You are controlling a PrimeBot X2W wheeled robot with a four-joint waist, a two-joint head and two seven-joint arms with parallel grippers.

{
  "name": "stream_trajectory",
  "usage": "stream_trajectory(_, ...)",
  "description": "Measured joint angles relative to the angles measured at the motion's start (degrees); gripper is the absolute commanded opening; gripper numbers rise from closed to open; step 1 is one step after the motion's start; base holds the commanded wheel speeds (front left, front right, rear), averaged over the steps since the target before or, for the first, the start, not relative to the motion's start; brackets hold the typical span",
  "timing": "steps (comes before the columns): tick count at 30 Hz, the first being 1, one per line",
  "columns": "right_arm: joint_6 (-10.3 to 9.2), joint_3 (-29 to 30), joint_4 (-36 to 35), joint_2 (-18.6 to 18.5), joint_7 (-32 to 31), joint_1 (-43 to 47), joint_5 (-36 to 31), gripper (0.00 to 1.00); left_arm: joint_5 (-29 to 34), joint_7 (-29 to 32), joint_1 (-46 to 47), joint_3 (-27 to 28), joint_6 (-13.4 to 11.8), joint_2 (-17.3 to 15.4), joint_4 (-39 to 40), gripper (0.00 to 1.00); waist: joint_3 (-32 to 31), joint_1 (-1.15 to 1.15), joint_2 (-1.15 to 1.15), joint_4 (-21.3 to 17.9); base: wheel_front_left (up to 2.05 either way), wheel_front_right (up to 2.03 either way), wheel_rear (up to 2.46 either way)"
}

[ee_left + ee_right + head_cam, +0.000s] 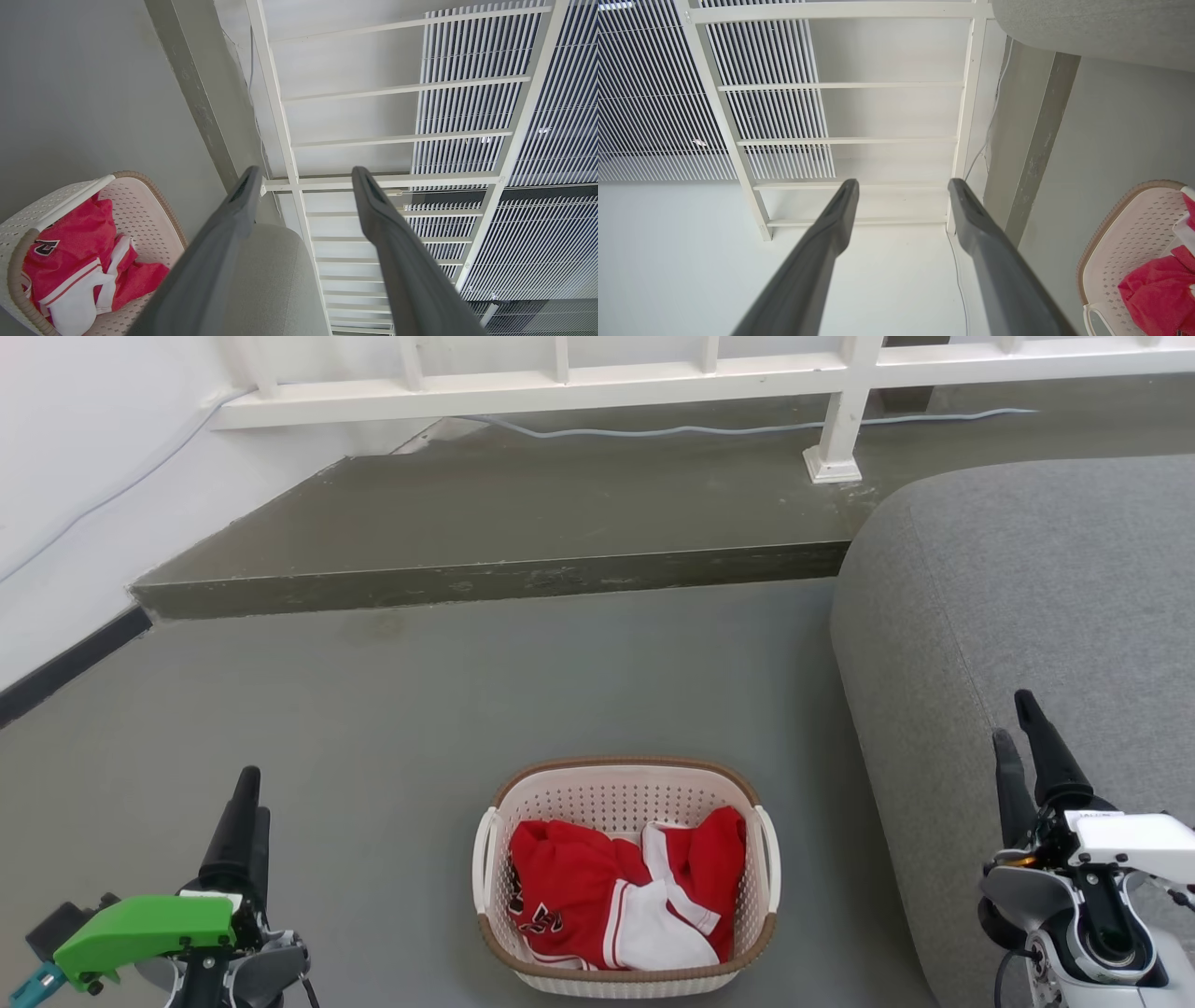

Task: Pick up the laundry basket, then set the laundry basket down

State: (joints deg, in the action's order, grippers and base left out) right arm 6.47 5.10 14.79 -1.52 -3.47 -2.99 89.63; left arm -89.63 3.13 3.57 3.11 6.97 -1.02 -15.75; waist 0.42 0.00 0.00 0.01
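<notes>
head view: the laundry basket [616, 800] sits on the grey floor [392, 709], low in the middle, between the two arms. i think it will be light, because it is thin plastic full of little holes and holds just a red and white shirt [597, 896]. the plastic looks stiff enough to keep its shape, but the walls may bend a bit if squeezed. the shirt is soft and loose, so a tipped basket could spill it. the best spots to hold look like the two white loops on its sides, the left handle [483, 859] and the right handle [771, 859]. with one for each arm, it should lift level. the loops look thin and smooth, so the fingers must close well on them.

the basket is cream white with round corners and a brown band that looks woven around the top edge.

the left end effector [254, 793] is off to the basket's left, well apart from it. in the left wrist view its two fingers stand apart with nothing between them. the right end effector [1013, 716] is off to the right, in front of the grey sofa [1027, 597]. in the right wrist view its fingers are apart too and hold nothing. the sofa is near the basket's right side. farther back are a raised step [513, 523] and a white railing [560, 383].
</notes>
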Motion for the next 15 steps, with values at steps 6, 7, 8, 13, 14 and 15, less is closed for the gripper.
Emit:
stream_trajectory(6, 0.0, -1.38, -1.46, -0.85, 1.51, -0.04, -2.63, 1.0, 2.56, -1.22, 0.01, -1.32, 0.0, -0.59, 0.98, 1.0, 0.13, 0.0, 0.0, 0.04, 0.0, 0.0, 0.0)
stream_trajectory(7, 0.0, -1.68, -1.65, -1.0, 1.71, -0.05, -3.03, 1.0, 3.1, -1.45, 0.01, -1.49, 0.0, -0.77, 1.2, 1.0, 0.15, 0.0, 0.0, 0.05, 0.0, 0.0, 0.0)
stream_trajectory(8, 0.0, -2.24, -1.98, -1.38, 2.22, -0.05, -4.08, 1.0, 4.33, -1.76, 0.02, -1.75, 0.0, -1.13, 1.48, 1.0, 0.19, 0.0, 0.0, 0.05, 0.0, 0.0, 0.0)
stream_trajectory(13, 0.01, -3.98, -2.76, -2.64, 3.02, -0.09, -7.17, 1.0, 7.17, -2.87, 0.03, -3.12, 0.0, -2.05, 1.87, 1.0, 0.25, 0.0, 0.0, 0.01, 0.0, 0.0, 0.0)
stream_trajectory(14, 0.01, -4.33, -2.88, -2.82, 3.41, -0.09, -7.88, 1.0, 8.03, -3.09, 0.03, -3.32, 0.0, -2.14, 1.92, 1.0, 0.26, 0.0, 0.0, 0.0, 0.0, 0.0, 0.0)
stream_trajectory(15, 0.01, -4.7, -3.02, -3.03, 3.74, -0.1, -8.68, 1.0, 8.92, -3.31, 0.03, -3.53, 0.0, -2.27, 2.0, 1.0, 0.28, 0.0, 0.0, -0.01, 0.0, 0.0, 0.0)
